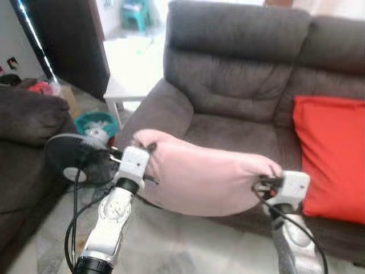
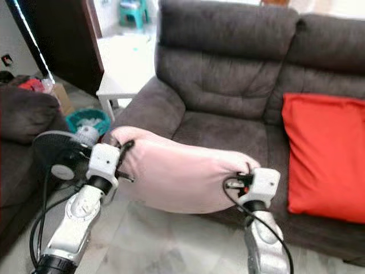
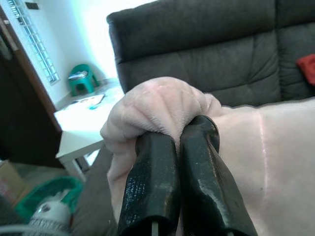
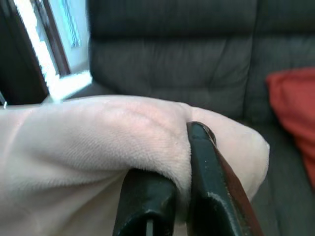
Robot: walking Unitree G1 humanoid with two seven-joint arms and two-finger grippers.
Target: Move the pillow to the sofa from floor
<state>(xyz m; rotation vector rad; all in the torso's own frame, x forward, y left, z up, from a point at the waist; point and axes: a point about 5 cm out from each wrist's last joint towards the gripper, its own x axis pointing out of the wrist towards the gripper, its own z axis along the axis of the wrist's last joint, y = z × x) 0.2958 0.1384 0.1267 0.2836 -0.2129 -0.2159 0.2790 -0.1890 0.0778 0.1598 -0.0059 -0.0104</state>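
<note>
Pink pillow point(image 1: 199, 180) held in the air between both grippers, stretched sideways, in front of the dark grey sofa point(image 1: 239, 85) seat edge and over the pale floor point(image 1: 171, 245). Left gripper point(image 3: 179, 140): both black fingers pinched tight on a bunched corner of the pillow, fabric bulging above the tips. Right gripper point(image 4: 183, 147): fingers closed on the opposite corner, a fold of pink cloth squeezed between them. Red cushion point(image 1: 331, 157) lying on the far-right seat, apart from the pillow. Left of the sofa arm: white side table point(image 1: 117, 94); below it a teal basket point(image 1: 94, 121); nearer, a black fan point(image 1: 71, 154).
</note>
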